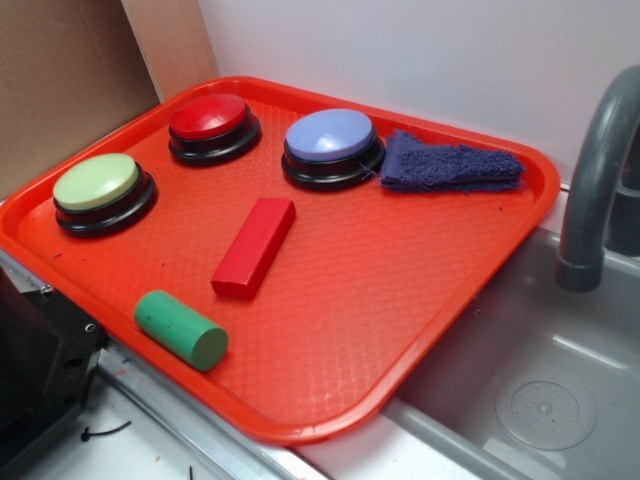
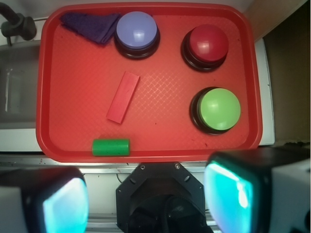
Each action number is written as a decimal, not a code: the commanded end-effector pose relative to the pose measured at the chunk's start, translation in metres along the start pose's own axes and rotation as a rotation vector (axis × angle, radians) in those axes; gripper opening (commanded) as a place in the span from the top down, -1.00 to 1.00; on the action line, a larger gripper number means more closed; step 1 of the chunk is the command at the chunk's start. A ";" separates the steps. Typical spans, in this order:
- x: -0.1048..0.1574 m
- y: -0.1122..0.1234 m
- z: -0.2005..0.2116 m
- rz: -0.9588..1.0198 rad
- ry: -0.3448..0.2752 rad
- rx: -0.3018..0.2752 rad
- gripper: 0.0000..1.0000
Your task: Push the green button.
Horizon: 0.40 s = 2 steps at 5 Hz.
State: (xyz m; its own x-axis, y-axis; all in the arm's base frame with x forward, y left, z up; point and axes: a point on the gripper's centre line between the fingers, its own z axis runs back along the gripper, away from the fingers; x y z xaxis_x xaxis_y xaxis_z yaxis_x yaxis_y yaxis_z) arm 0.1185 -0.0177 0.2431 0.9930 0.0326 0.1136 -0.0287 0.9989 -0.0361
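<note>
An orange-red tray (image 2: 53, 87) spans the sink (image 1: 560, 400) edge and the worktop (image 1: 120, 450), carrying everything. In the wrist view the green button (image 2: 219, 108), pale yellow-green dome on a black base, sits at about 3 o'clock on the tray, close to the right rim, with bare tray around it on its other sides. The red button (image 2: 208, 42) is at its 12 o'clock, apart; the lavender-blue button (image 2: 137, 31) lies at 11 o'clock, touching a dark blue cloth (image 2: 90, 25). A red rectangular block (image 2: 123, 96) lies near the tray's centre, and a green cylinder (image 2: 111, 147) lies on its side by the near rim at 7 o'clock. The tool (image 2: 146, 199) hangs off the tray's near edge with its two fingers (image 2: 65, 206) spread wide, holding nothing. No writing is readable.
</note>
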 end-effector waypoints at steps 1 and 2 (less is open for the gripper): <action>0.000 0.000 0.000 0.000 0.000 0.000 -1.00; 0.020 0.051 -0.048 0.133 0.056 0.085 -1.00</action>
State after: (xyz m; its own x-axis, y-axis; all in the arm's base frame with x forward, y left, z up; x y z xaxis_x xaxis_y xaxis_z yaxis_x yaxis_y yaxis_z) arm 0.1403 0.0337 0.1870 0.9829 0.1827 0.0243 -0.1836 0.9820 0.0430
